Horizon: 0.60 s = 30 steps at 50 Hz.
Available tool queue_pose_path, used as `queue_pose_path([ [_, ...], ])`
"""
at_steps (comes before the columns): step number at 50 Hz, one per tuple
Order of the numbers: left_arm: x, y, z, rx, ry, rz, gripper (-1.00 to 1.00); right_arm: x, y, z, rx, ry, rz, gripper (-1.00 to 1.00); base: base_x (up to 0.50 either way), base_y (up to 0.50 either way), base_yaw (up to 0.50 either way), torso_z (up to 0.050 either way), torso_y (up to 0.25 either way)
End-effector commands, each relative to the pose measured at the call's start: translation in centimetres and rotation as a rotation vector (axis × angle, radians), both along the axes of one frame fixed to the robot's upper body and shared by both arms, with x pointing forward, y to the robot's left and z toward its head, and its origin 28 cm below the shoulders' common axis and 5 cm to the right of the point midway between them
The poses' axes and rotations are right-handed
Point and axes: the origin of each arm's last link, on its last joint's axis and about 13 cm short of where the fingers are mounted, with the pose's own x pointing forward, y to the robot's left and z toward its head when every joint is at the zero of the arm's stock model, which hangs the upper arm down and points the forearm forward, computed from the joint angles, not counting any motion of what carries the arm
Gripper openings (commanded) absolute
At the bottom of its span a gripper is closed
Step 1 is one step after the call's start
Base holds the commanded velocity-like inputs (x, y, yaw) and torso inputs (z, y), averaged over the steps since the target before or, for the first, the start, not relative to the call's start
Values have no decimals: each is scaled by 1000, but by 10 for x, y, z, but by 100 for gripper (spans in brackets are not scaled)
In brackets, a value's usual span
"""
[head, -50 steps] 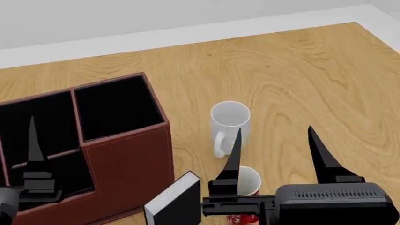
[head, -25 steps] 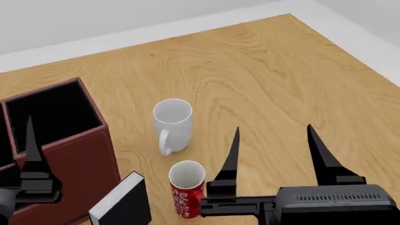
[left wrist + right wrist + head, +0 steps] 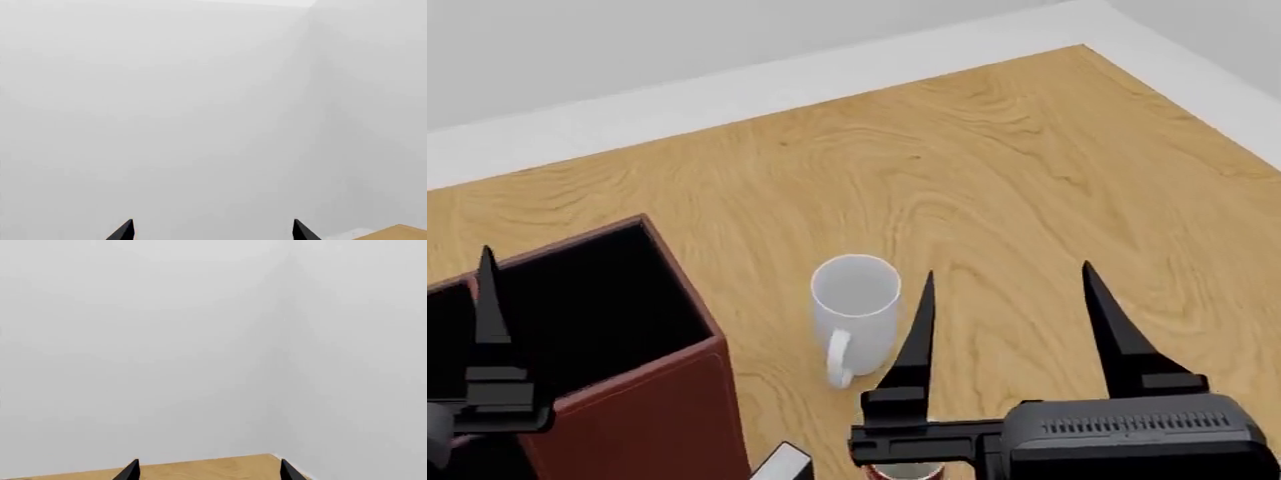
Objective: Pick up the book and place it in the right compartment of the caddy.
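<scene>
Presently counted, left to right in the head view: one caddy (image 3: 641, 405), one book (image 3: 785, 465), one white mug (image 3: 854, 305), one red can, all on one wooden bench (image 3: 1028, 150). Two end effectors noted, one per arm.

Left end effector (image 3: 212, 234): seen in the left wrist view as two black fingertips set wide apart, with only blank pale wall between them and a small corner of bench at the frame edge. Holding nothing, touching nothing. In the head view, showing just one upright black finger, raised in front of the caddy at the frame's left edge.

Caddy: reddish-brown outside, black inside, cut off by the left and bottom edges. Right compartment (image 3: 587, 300) open at the top, deep, black-lined, and showing nothing inside in its visible part.

Book: only one corner in view at the bottom edge, just beside the caddy's near right corner, apart from both end effectors. White page edge and dark cover made out. Long axis and heading cannot be told from so small a piece; resting on the bench or leaning, likewise undetermined.

White mug: upright on the bench, right of the caddy and well apart from it, mouth up, handle turned toward the robot.

Right end effector (image 3: 1008, 335): fingers spread wide, pointing up and away, left finger overlapping the mug's right side in the picture; contact cannot be confirmed. Gripping nothing. Right wrist view: two fingertips wide apart, bench edge and pale wall beyond.
</scene>
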Motion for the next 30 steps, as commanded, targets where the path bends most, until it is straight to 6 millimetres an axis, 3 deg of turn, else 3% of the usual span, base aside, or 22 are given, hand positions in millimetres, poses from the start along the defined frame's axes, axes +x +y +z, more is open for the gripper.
queue_pose_path([
  [1,-1,0,1,1,0,3,100,-2,0,1,-14,-3,-4,100,532,237,0,0,0],
  [6,-1,1,1,1,-3,5,100,1,0,-1,-16,30,-33,100,511,229,0,0,2],
  [12,-1,1,1,3,-3,7,100,1,0,-2,2,27,-37,100,-9,-2,-49,0,2],
  [30,-1,1,1,3,-4,5,100,0,-1,-1,25,30,-24,100,-15,8,-500,0,0],
])
